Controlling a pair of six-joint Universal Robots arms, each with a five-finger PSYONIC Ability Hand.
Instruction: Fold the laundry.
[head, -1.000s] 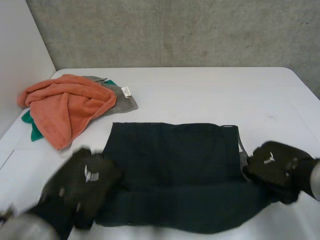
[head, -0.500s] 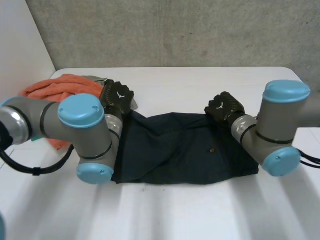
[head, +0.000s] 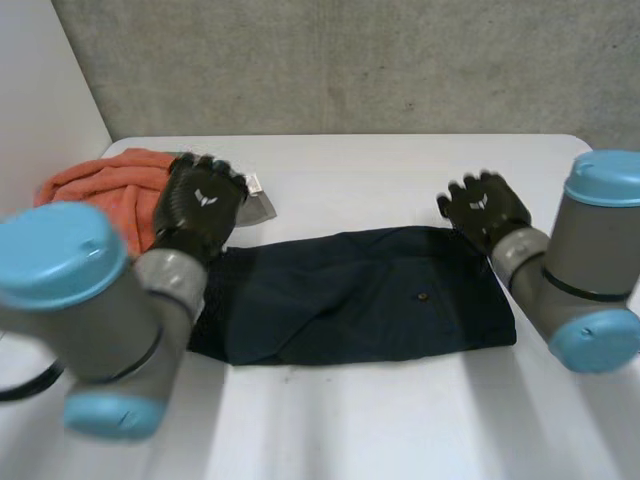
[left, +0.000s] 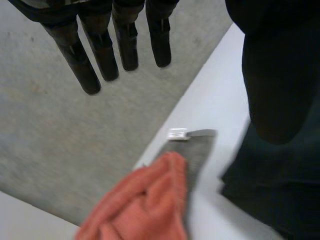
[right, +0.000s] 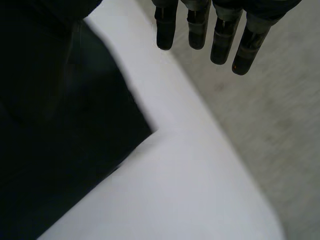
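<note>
A dark navy garment (head: 360, 295) lies folded in half on the white table (head: 400, 170), a long band across the middle. My left hand (head: 200, 205) hovers over its far left corner, fingers (left: 102, 50) straight and holding nothing. My right hand (head: 485, 208) hovers over the far right corner, fingers (right: 220, 35) straight and empty. The dark cloth (left: 280, 165) lies below the left palm, and its far right corner (right: 75, 125) lies under the right palm.
A pile of laundry sits at the table's far left: an orange towel (head: 110, 190) over a grey cloth (head: 255, 205) with a white tag (left: 177, 133). The table's far right rounded corner (right: 240, 170) is near my right hand. A concrete wall (head: 350, 60) stands behind.
Both hands carried the garment's near edge to its far edge, folding it in half, then let go and opened. The arms have moved forward, away from me.
</note>
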